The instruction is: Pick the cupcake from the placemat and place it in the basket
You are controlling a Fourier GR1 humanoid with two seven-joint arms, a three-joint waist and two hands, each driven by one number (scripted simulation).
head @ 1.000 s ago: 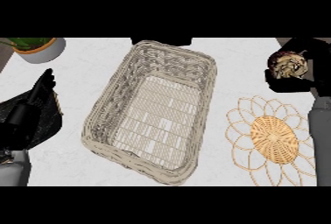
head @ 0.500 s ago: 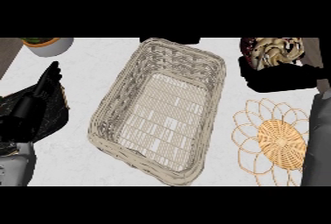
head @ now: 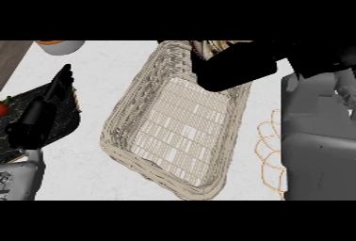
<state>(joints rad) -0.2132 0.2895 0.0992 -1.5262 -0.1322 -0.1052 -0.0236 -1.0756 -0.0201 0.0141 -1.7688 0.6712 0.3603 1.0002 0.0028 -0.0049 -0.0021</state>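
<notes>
2 forearms come in from the lower edge of the head view, and the nearer things sit between them. low on the left, the left hand (head: 43,115) rests open over a dark board (head: 28,134), fingers straight and pointing up the counter (head: 90,99), holding nothing. a bit of something red (head: 4,108) shows at the board's left edge. low on the right, the grey right forearm (head: 316,141) covers most of the placemat (head: 268,155), of which only some golden loops show beside the basket.

the wicker basket (head: 115,141) lies across the middle, near end low and far end high, and nothing can be seen on its woven floor.

farther up, the right hand (head: 236,66) hangs over the basket's far right corner, curled round the cupcake (head: 208,47). only a strip of pale swirled frosting peeps out above the dark fingers, so it is probably the cupcake but the hand hides most of it. at the top left stands a pale pot (head: 59,46) with an orange rim.

the step in hand looks like the carry: pickup done, the cupcake already over the basket but not set down. the next move calls for lowering the hand inside the rim, toward the bare floor nearer the middle and clear of the far wall, then uncurling the fingers so the cupcake lands upright.
</notes>
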